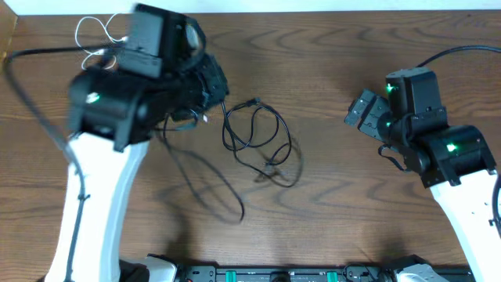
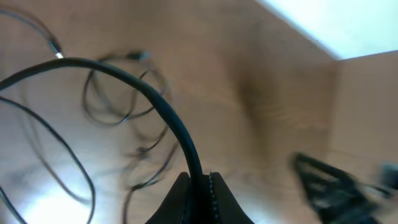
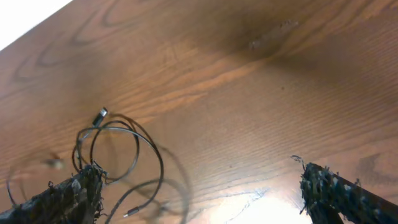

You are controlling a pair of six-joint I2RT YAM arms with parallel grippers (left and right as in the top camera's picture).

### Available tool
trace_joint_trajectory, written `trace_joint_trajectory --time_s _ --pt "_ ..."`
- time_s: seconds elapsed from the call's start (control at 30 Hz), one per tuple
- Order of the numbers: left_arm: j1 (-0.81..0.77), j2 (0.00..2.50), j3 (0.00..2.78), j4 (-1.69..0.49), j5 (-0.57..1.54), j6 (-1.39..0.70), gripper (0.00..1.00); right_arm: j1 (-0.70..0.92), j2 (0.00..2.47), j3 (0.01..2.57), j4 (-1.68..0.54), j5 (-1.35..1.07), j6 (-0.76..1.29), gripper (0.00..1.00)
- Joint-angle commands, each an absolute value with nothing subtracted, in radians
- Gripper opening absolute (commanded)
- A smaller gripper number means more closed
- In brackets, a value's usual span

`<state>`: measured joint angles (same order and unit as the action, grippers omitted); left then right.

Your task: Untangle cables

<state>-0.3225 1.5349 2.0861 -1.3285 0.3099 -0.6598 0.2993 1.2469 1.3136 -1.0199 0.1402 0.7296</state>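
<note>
Overhead view: on a brown wooden desk [image 1: 337, 211], a loose tangle of black cables [image 1: 254, 137] lies near the middle. Its long axis runs from upper left to lower right, and one tail curves toward the near edge. The left end effector [image 1: 207, 92] hangs over the tangle's left edge, probably so that one strand can be drawn clear of the loops. A white cable [image 1: 98, 33] is coiled at the far left corner, well apart. The right end effector [image 1: 362, 116] waits well to the right of the cables.

Left wrist view: the left end effector [image 2: 200, 182] is pinched closed on a single black strand [image 2: 158, 93], which arches up and away to the left. More loops lie blurred on the desk beyond.

Right wrist view: the right end effector [image 3: 199, 199] is spread wide and holds nothing. Cable loops [image 3: 118, 146] appear just beside one finger, but they do not touch it. A small plug [image 3: 101, 115] tips up and away.
</note>
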Motion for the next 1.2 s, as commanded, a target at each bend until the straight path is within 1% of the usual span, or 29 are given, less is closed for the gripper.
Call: trace_joint_trajectory --time_s 0.0,0.23,0.4,0.47,0.6,0.77,0.9,1.0,1.17 --pt "-0.321 1.520 2.240 -1.327 0.340 -0.626 0.08 0.295 1.260 1.327 -1.030 0.136 0.716 0.99" --pt "-0.321 1.520 2.504 -1.267 0.339 -0.634 0.07 0.295 1.278 1.327 -1.046 0.136 0.697 0.99" --pt "-0.321 1.520 2.587 -1.169 0.337 -0.684 0.07 0.295 1.279 1.327 -1.060 0.136 0.693 0.99" --pt "-0.321 1.520 2.601 -1.130 0.286 -0.685 0.07 0.295 1.279 1.327 -1.064 0.136 0.680 0.99" --pt "-0.321 1.520 2.605 -1.085 0.065 -0.618 0.08 0.295 1.279 1.327 -1.079 0.135 0.678 0.99" --pt "-0.321 1.523 2.604 -1.091 -0.389 -0.550 0.07 0.295 1.279 1.327 -1.094 0.135 0.678 0.99" --pt "-0.307 1.530 2.604 -1.096 -0.700 -0.488 0.07 0.295 1.279 1.327 -1.093 0.130 0.675 0.99" --pt "-0.258 1.544 2.598 -1.097 -0.825 -0.476 0.08 0.295 1.279 1.327 -1.092 0.112 0.675 0.99" --pt "-0.105 1.570 2.534 -1.062 -0.831 -0.502 0.08 0.295 1.279 1.327 -1.093 0.094 0.675 0.99"
